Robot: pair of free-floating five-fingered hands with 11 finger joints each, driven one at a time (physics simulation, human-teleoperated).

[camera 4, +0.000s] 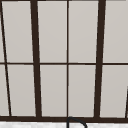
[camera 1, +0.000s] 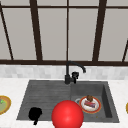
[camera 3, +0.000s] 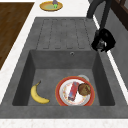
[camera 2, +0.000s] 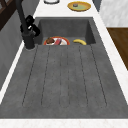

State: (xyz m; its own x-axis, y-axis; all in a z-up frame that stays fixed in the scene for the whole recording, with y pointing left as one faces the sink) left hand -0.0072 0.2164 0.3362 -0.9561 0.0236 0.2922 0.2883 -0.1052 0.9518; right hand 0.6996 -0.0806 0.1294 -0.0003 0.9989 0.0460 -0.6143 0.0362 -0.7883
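Note:
My right hand (camera 1: 75,74) is at the black faucet (camera 1: 68,72), curled round its side lever; it also shows as a black lump beside the spout in the left side view (camera 2: 31,24) and the right side view (camera 3: 104,40). My left hand (camera 1: 35,114) hangs low at the front left, over the drainboard's near edge, touching nothing. A big red ball (camera 1: 67,115) fills the front middle, hiding part of the sink's front rim. In the basin lie a red-rimmed plate (camera 3: 65,97) with a bar in a red and blue wrapper and a brown muffin, and a banana (camera 3: 38,95).
The grey sink has a ribbed drainboard (camera 2: 65,80) on the left and a deep basin (camera 3: 45,62) on the right. A yellow plate (camera 1: 3,105) sits on the left counter, another (camera 2: 79,6) on the right counter. Behind the faucet is a dark-framed window (camera 4: 67,62).

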